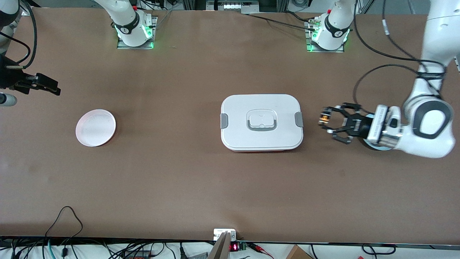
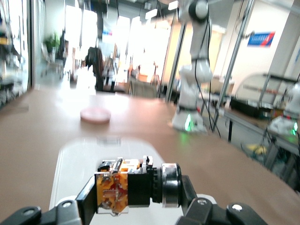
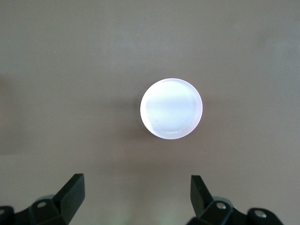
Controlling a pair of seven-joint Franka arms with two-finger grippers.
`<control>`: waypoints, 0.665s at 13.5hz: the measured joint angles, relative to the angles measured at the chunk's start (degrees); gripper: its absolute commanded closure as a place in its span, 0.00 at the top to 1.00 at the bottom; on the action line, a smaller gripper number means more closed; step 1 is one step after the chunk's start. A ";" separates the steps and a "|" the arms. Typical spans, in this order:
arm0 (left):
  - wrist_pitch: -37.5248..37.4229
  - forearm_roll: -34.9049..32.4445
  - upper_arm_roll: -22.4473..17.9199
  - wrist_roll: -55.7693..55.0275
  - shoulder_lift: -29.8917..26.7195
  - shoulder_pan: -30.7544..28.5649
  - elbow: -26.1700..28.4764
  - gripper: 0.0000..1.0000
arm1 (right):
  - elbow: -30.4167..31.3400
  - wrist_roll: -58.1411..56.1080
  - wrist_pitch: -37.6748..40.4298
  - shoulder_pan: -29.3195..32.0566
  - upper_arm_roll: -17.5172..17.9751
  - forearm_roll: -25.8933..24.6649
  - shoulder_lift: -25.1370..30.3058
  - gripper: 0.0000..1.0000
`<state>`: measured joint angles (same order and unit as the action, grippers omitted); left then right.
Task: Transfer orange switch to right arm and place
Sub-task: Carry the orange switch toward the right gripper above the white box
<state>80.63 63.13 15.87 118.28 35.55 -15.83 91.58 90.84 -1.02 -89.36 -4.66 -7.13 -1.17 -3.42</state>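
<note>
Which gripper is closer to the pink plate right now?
Right. The right gripper waits, open, at the right arm's end of the table, close to the pink plate. The left gripper, shut on the orange switch, is past the white lidded box from the plate.

Table: matt brown top, smooth, faintly mottled. Lidded box: smooth white plastic, satin sheen, grey plastic clips. Plate: pale pink, glossy, looked plastic. Orange switch: black plastic body, translucent orange-tan part, shiny metal ring. Left gripper: matt black linkage. Right gripper: matt black fingers.
</note>
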 measured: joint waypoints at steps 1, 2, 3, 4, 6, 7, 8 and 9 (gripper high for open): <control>0.03 6.53 0.15 -0.44 0.19 3.85 -0.04 0.00 | 0.00 0.00 0.06 0.02 -0.03 0.36 0.00 1.00; 1.06 12.75 0.23 -0.80 0.18 8.08 -0.12 0.00 | 0.01 0.00 0.15 0.05 -0.09 1.75 -0.01 1.00; 4.02 17.70 0.30 -0.91 0.17 12.26 -0.31 0.00 | 0.04 0.00 0.48 0.07 -0.18 3.88 -0.05 1.00; 8.28 21.77 0.41 -0.93 0.16 16.13 -0.55 0.00 | 0.09 0.00 1.11 0.08 -0.22 6.11 -0.13 1.00; 17.91 30.53 0.68 -0.93 0.15 23.42 -1.02 0.00 | 0.18 0.00 2.09 0.13 -0.29 12.27 -0.55 1.00; 23.27 34.87 0.78 -0.89 0.15 27.13 -1.57 0.00 | 0.21 0.00 2.54 0.14 -0.32 15.59 -0.81 1.00; 28.42 38.10 0.86 -0.85 0.14 30.76 -2.54 0.00 | 0.24 0.00 3.21 0.19 -0.36 19.05 -1.11 1.00; 33.45 40.58 0.89 -0.86 0.11 34.18 -3.99 0.00 | 0.27 0.01 4.09 0.32 -0.40 22.57 -1.52 1.00</control>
<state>114.08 103.71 16.76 117.42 35.66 18.36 87.59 91.11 -1.01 -85.27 -4.34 -7.52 21.39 -4.94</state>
